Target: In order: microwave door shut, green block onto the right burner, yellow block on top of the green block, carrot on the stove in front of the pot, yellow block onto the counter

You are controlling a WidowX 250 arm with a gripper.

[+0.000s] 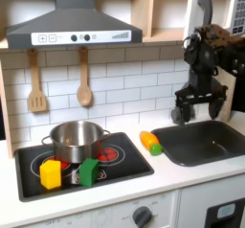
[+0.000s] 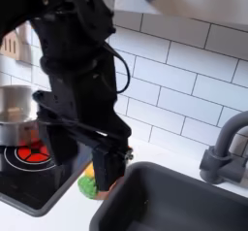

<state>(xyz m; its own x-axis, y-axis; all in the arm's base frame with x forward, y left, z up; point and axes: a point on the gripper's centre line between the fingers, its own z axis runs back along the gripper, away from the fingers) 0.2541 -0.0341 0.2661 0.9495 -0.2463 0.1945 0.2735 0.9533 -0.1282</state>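
A toy kitchen with a white tile wall. In the first exterior view, the black arm hangs above the sink (image 1: 206,144) on the first exterior view's right, its gripper (image 1: 199,105) pointing down with jaws spread and holding nothing. On the stove (image 1: 29,157) sit a steel pot (image 1: 76,136), a green block (image 1: 89,171) in front of it and a yellow block (image 1: 50,173) just beside, toward the first exterior view's left. The carrot (image 1: 150,142) lies on the counter between stove and sink.

A microwave appears at the first exterior view's top right, and its door looks shut. The green block looks like the next thing to fetch. To do it well, the arm should swing across clear of the carrot and pot, come straight down over the green block, and close without nudging the yellow block.
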